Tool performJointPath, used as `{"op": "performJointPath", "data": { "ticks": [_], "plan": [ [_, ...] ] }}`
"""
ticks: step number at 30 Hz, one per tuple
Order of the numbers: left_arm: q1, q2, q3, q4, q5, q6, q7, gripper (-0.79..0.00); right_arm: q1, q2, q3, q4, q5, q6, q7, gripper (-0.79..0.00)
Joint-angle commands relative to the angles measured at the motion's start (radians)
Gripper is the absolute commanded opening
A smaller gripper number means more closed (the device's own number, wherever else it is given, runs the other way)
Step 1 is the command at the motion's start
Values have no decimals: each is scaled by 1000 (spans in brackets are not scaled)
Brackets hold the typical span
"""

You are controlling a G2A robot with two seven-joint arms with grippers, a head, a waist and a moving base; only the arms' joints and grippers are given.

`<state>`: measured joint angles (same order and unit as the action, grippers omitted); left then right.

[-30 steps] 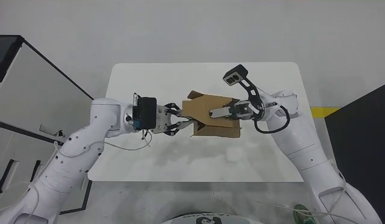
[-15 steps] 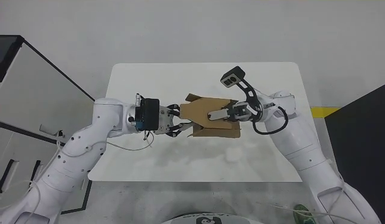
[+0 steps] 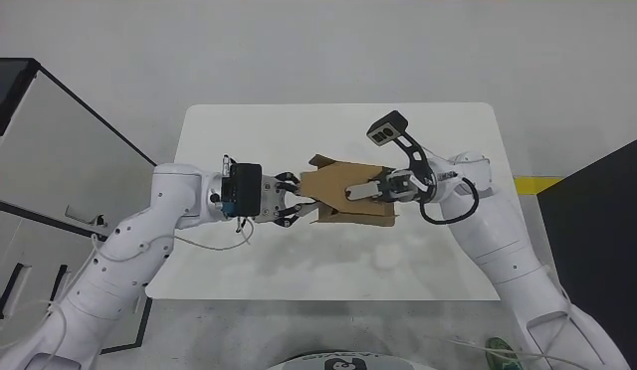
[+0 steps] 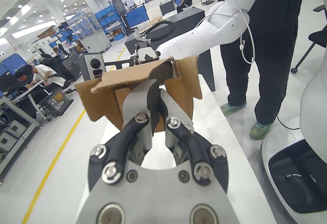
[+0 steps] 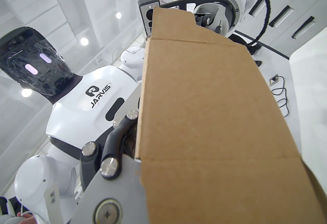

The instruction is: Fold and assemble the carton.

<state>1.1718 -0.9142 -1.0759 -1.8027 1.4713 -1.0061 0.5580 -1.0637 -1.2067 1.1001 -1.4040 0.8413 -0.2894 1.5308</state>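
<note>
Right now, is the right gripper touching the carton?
Touching. Top view: a finger of the right gripper lies on the carton; its wrist view shows cardboard against it.

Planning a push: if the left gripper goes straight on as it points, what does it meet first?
The carton: the left gripper points into its open end, beneath the bent top flap, so cardboard inside likely comes first, though how far off is unclear.
</note>
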Motion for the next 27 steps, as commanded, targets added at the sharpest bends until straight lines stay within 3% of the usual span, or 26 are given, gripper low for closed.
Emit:
{"op": "performJointPath", "data": {
  "ticks": [1, 27],
  "plan": [
    [-1, -1, 5, -5, 6, -4, -2, -785, 1, -2, -6, 0, 1, -1, -1, -785],
    [31, 10, -73, -17, 4, 2, 0, -785, -14, 5, 38, 6, 2, -5, -5, -785]
  ]
}}
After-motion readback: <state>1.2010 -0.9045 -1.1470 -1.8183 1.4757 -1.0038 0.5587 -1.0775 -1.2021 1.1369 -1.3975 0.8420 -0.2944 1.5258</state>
